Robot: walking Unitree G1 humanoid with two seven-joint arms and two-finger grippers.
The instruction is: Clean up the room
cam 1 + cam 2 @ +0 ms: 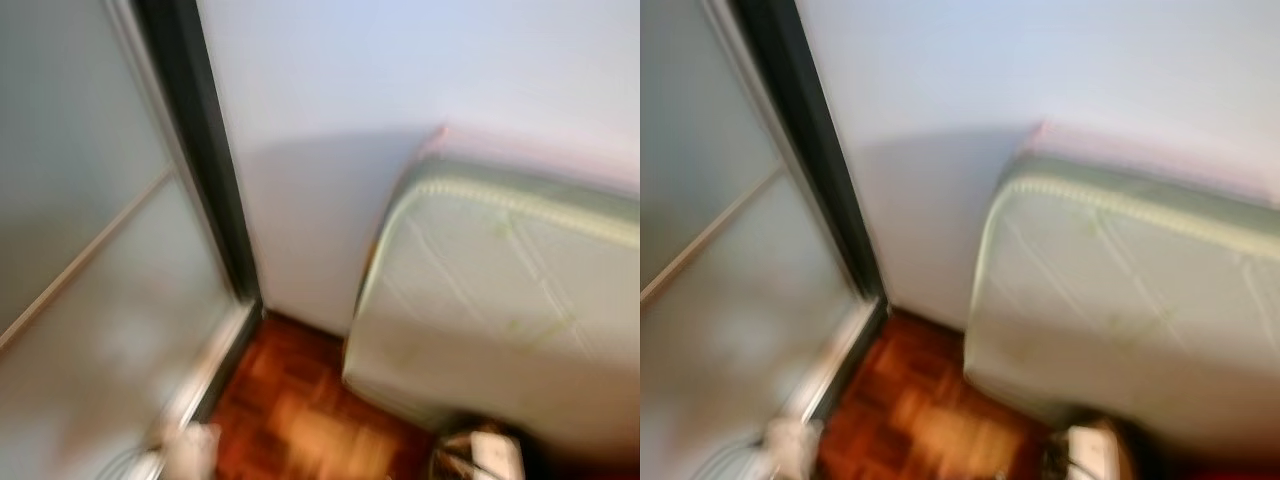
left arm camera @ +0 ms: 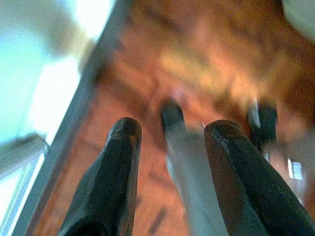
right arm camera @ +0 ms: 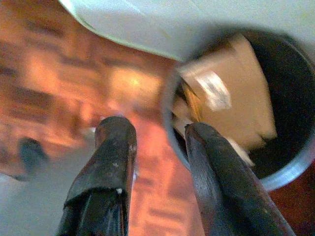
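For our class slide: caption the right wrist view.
Open right gripper hangs over reddish wooden parquet floor beside a round dark bin holding brown cardboard.

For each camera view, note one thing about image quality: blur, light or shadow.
Left eye view: motion blur softens the mattress, which casts a shadow on the wall. Left wrist view: the left gripper is fairly sharp, the wooden floor smeared. Right wrist view: the bin is blurred, its inside dark.

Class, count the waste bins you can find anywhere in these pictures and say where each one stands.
1. A round dark bin, holding cardboard scraps, stands on the wooden floor right against the foot of the pale mattress, just beyond the right gripper. Blur may hide others.
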